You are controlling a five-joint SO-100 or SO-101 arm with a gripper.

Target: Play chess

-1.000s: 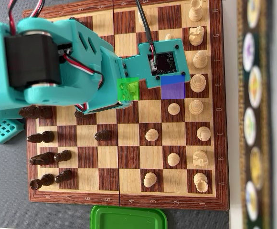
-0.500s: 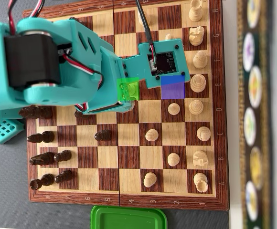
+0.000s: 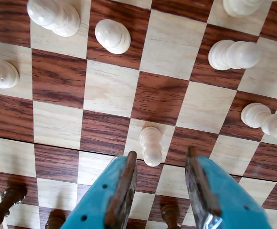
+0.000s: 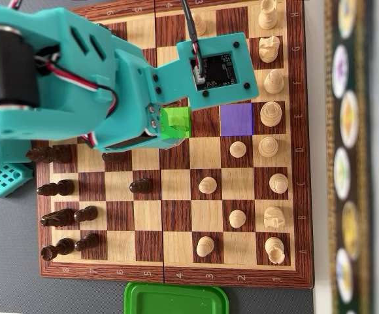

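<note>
Spread apart and holding nothing, the jaws of the gripper point(image 3: 158, 188) frame a gap in the wrist view, and a white pawn point(image 3: 150, 145) stands upright just ahead of that gap, nearer the left jaw than the right. That pawn is the landmark for what follows.

It rests on a light square of the chessboard point(image 4: 176, 226), with its rounded head pointing up. Beyond it, further from the gripper, other white pieces point(image 3: 236, 53) are well apart from it, so there is room to work. Behind it, under the jaws, the tips of dark pieces point(image 3: 8, 202) show at the lower edge.

In the overhead view the arm point(image 4: 78, 85) hides the pawn; a green square point(image 4: 175, 122) and a purple square point(image 4: 236, 118) are marked on the board beside the wrist camera.

Judging from this, the step is the retreat. To do it well, the gripper should move away and leave the pawn standing where it is. A standing pawn could tip if touched, so a slow, even retreat seems wise.
</note>
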